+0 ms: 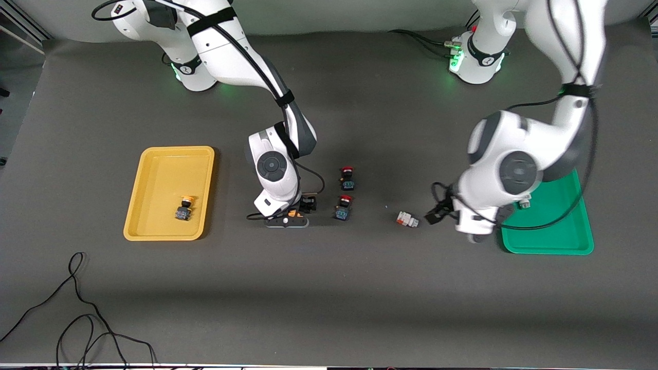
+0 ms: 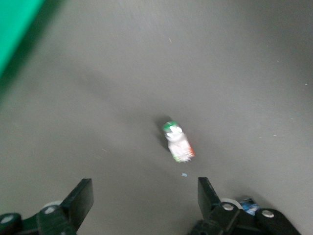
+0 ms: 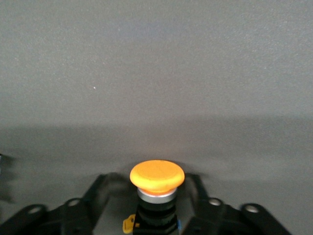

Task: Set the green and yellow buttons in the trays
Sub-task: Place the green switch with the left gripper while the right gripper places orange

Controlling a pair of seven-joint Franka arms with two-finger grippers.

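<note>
One button [image 1: 184, 208] in the tray [image 1: 154, 190] at the right arm's end — another button [image 1: 407, 219] on the counter [image 1: 329, 288] near the second tray [image 1: 560, 241].

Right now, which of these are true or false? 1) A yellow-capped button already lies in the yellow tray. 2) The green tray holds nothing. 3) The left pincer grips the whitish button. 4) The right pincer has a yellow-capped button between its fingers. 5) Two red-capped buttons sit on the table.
1) True: a yellow-capped button lies in the yellow tray.
2) False: a small whitish button lies in the green tray.
3) False: the left pincer is open, and the whitish button lies on the table apart from it.
4) True: the right pincer has the yellow-capped button between its fingers.
5) True: two red-capped buttons sit on the table.
</note>
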